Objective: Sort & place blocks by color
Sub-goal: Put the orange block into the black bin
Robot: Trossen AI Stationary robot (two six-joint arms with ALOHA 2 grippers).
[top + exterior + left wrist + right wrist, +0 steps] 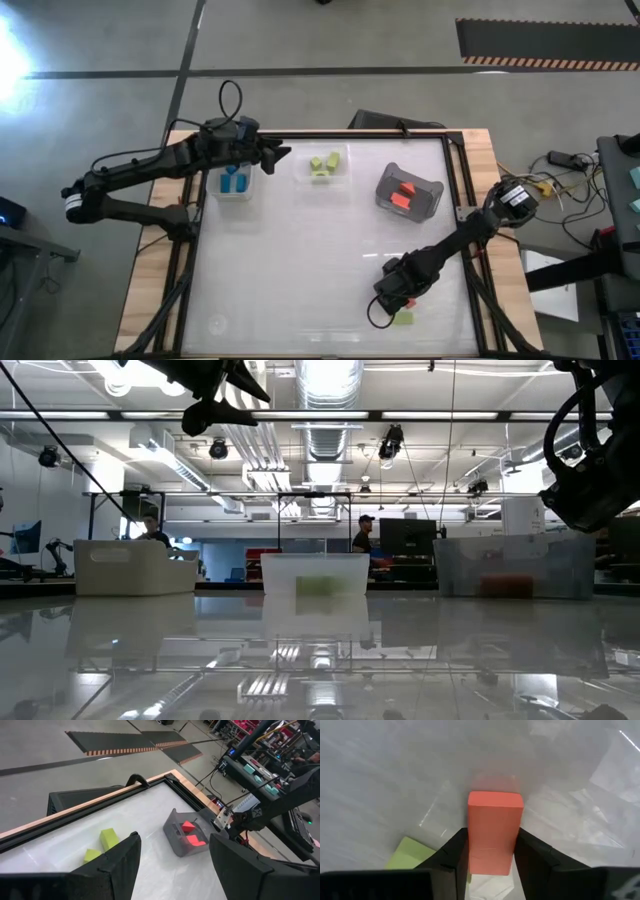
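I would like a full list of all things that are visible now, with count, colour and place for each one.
blue blocks: three, blue, in the clear bin under the left arm.
green blocks: about three, yellow-green, far middle of the table.
red blocks: two, red-orange, in the grey bin.
red block: one, red-orange, between the right gripper's fingers.
green block: one, yellow-green, beside the right gripper.
left gripper: open, near the far edge.
right gripper: near edge, shut on the block.
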